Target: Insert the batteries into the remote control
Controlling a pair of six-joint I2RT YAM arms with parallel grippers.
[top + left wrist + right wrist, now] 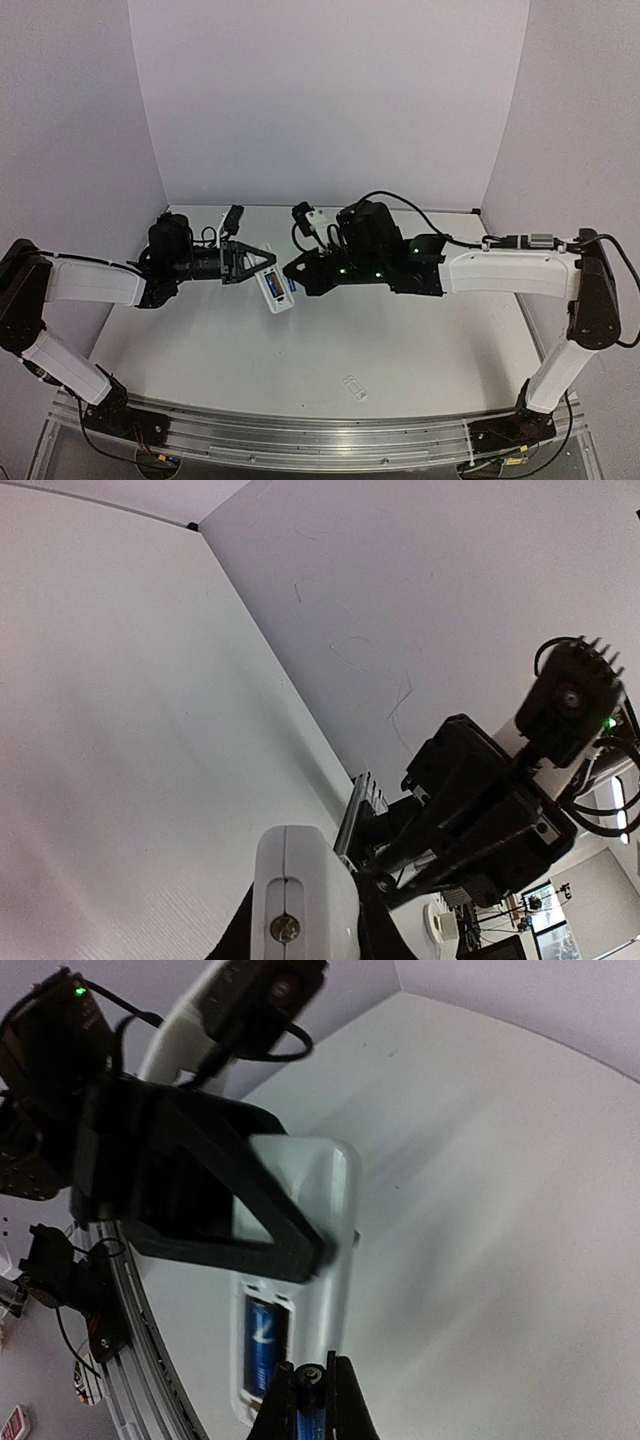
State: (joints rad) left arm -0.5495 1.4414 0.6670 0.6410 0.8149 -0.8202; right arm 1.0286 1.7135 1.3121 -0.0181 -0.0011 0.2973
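My left gripper is shut on the white remote control and holds it above the table, back side up. In the left wrist view the remote's end shows between the jaws. The right wrist view shows the remote with its battery bay open and one blue battery lying in it. My right gripper is shut on the second blue battery, held just to the right of the remote. From above, the right gripper sits right beside the remote.
A small clear rectangular cover piece lies on the white table near the front centre. A metal rail runs along the front edge. The purple walls stand behind and at both sides.
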